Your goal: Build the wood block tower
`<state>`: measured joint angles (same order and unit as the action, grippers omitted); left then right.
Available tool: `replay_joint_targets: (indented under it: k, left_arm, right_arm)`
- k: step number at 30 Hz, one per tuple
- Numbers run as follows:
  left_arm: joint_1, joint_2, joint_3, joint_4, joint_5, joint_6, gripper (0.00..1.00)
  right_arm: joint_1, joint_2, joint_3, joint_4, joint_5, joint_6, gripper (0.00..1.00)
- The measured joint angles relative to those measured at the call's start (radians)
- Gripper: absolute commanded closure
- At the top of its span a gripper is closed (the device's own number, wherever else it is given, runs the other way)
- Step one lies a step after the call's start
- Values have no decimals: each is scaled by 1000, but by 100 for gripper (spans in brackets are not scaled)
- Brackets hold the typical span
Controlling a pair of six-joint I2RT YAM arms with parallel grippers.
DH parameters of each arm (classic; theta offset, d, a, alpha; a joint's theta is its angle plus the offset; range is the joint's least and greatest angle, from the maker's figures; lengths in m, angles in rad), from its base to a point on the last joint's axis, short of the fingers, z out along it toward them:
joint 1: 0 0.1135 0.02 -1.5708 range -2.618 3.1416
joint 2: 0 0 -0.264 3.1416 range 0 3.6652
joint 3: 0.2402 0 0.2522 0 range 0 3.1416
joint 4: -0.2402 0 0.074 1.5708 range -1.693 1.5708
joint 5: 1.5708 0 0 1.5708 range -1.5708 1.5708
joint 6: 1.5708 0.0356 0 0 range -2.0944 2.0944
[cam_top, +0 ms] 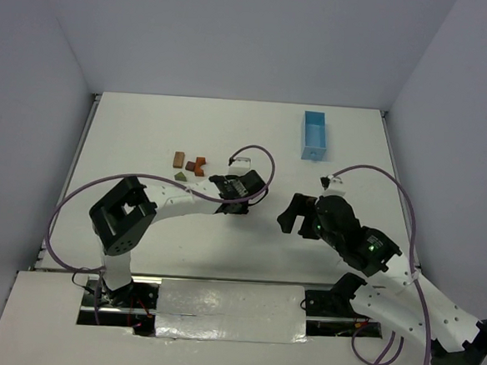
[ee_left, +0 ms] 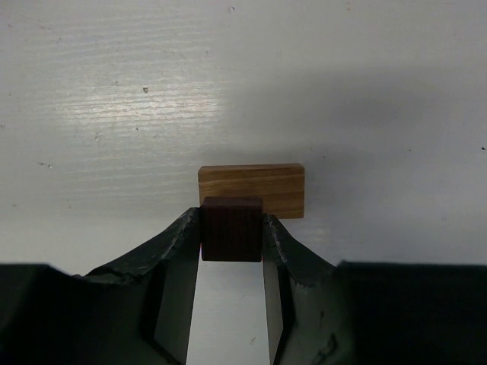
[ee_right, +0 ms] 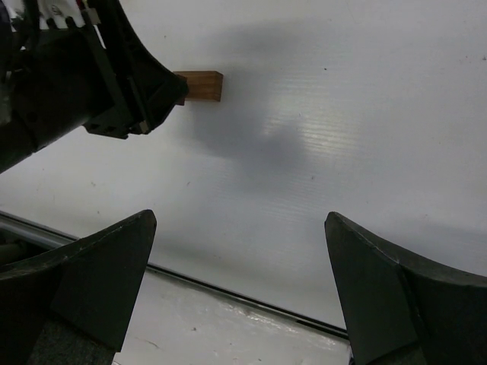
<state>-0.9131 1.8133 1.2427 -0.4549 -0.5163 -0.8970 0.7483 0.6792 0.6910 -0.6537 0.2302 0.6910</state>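
Overhead view down onto table [cam_top: 189, 128], wrist views close (sharing tan block [ee_left: 283, 190])

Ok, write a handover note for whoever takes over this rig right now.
Left claw: shut on dark block, right by light block lying on the table; touching or not, can't tell.
Right claw: open, empty, held above the table.
Loose blocks: scattered flat, left of the left claw.
Done: no tower visible yet. Left: stack all blocks.
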Motion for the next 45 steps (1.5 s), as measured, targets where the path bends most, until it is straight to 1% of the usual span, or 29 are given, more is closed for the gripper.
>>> replay_joint_targets:
  k: [5,13,28,34,45]
  left_arm:
    - [1,41,16,3,0,5,92]
    - [5,56,63,2,-11,8,87]
    - [28,61,63,-16,-11,30,82]
    - [31,62,63,-15,-11,30,78]
    - [36,84,63,-14,-10,29,76]
  right_arm:
    - [0,-16,-2,-7,-1,0,0]
    - [0,-14,-4,-13,0,-1,0]
    - [0,-10,-12,-13,-2,-2,0]
    - [0,-8,-12,-13,-6,-6,0]
    - [0,-6,-13,-12,-10,-13,0]
